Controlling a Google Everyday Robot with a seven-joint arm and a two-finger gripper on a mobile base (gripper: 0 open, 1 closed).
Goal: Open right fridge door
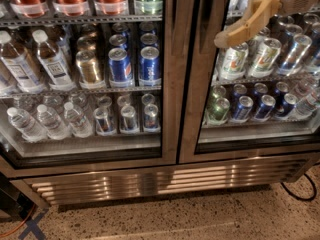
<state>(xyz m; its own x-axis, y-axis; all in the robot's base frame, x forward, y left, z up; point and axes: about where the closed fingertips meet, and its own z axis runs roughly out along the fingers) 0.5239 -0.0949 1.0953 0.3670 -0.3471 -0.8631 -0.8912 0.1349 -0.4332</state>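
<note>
The right fridge door point(192, 109) is a glass pane in a brushed steel frame and fills the right half of the camera view. It looks shut against the centre post. Behind its glass are cans point(260, 56) on two shelves. My gripper point(222, 40), tan in colour, reaches in from the top right. It slants down and to the left, and its tip lies in front of the glass just right of the door's dark inner edge. The left door point(169, 84) shows water bottles point(47, 121) and cans.
A steel vent grille point(150, 181) runs along the fridge's base above a speckled floor point(175, 219). A black cable point(300, 191) loops on the floor at the right. Blue tape and an orange cord point(27, 224) lie at the bottom left.
</note>
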